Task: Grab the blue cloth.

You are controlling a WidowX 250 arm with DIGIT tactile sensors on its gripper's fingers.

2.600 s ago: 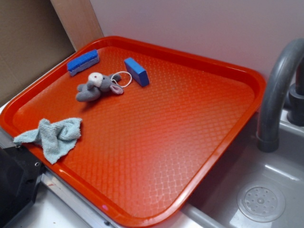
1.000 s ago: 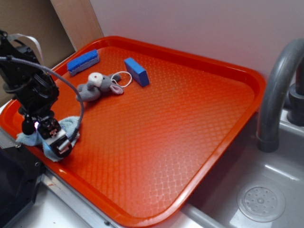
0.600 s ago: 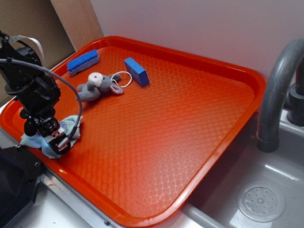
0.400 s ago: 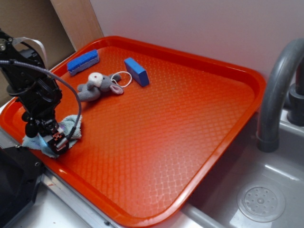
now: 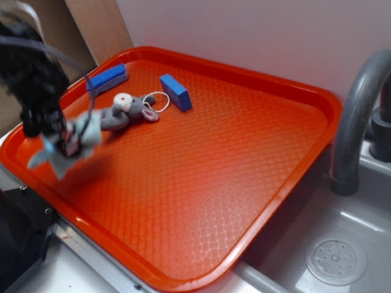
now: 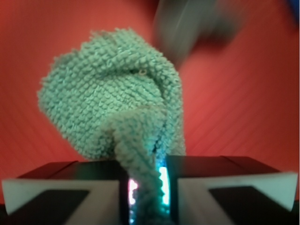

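My pincer (image 5: 68, 141) is pinching the blue cloth (image 6: 117, 112) between its fingers (image 6: 61, 192) — the rag hangs clear above the red tray (image 5: 201, 183) at its nine o'clock edge, the grey plush mouse (image 5: 125, 111) just toward one o'clock

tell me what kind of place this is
Probably a toy kitchen sink setup: a grey faucet over a sink with a drain, beside a red tray where the gripper holds the cloth.
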